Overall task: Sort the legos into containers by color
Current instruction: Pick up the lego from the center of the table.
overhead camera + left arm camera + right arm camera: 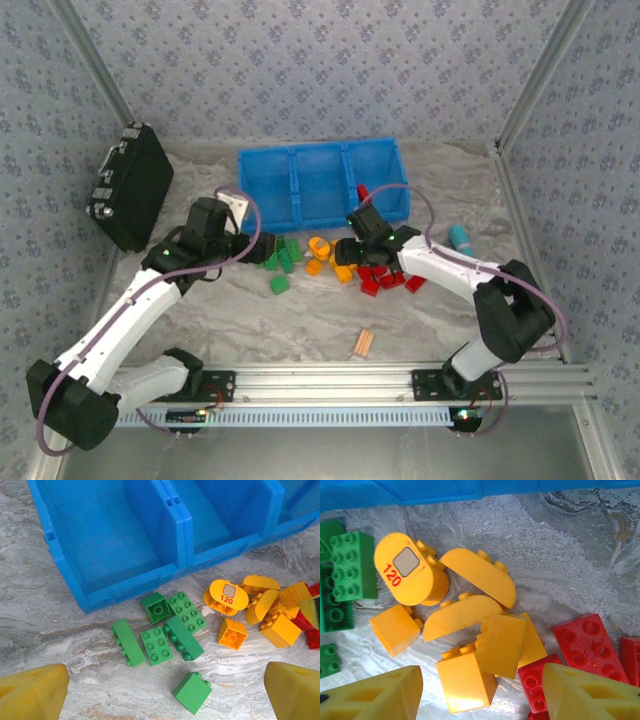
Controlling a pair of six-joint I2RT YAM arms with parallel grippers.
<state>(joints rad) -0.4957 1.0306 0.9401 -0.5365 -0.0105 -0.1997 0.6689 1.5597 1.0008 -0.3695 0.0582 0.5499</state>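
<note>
Left wrist view has the green bricks (185,612) bunched just in front of the blue bin (175,530). One lone green brick (192,692) sits apart, roughly between the spread, empty fingers of the left gripper (162,695). The orange-yellow bricks (500,640) and red bricks (587,640) are heaped right beside them, under the right gripper (480,695), also wide apart with nothing in it. These look like hard, light, slick plastic, so the guess is they'll skate if nudged. Pinching across the flat side walls seems best, not the studs. The curved yellow ones and the rounded "120" piece (410,570) look trickier. A black case (130,185) sits well off to the left.
</note>
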